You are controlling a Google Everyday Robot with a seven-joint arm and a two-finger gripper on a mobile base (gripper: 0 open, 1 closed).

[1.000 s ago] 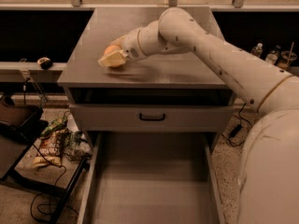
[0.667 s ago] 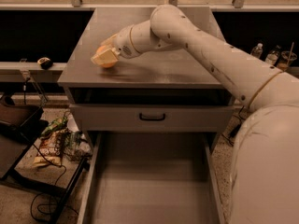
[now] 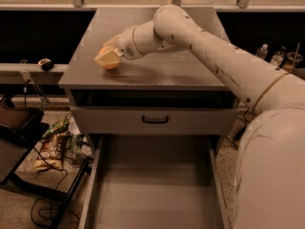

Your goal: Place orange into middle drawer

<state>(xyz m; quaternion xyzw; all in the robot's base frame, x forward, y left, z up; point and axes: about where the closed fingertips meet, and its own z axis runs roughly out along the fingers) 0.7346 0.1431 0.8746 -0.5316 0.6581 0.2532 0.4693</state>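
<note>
Camera view. The gripper [image 3: 107, 60] sits at the left part of the desk [image 3: 190, 70], near its left edge and well back from the front edge. Its fingers [image 3: 105, 56] are closed narrowly around the orange [image 3: 113, 66]. The fruit is held low at the desk surface, and whether it touches the top cannot be told. The arm [image 3: 214, 56] crosses the desk from the right, leaving the front strip bare but covering much of the right half of the top.

Below the top runs a dark gap, then the closed drawer front [image 3: 109, 120] with its black handle [image 3: 155, 120]. Beneath that, the middle drawer [image 3: 157, 194] is pulled far out towards the camera. Its flat floor is bare between two low side walls (open room from wall to wall).

Against the view one second ago, the gripper and orange lie further left on the desk, and the bend of the arm has shifted left as well. Since the later of the two earlier views, the position is nearly unchanged. The drawer and drawer front stand as before.

Count:
- one orange
- one gripper
- one arm
- one handle
- one open drawer
- two bottles [image 3: 262, 51] at the far right
- a heap of snack packets [image 3: 52, 149] on the floor at left, too jumbled to number
</note>
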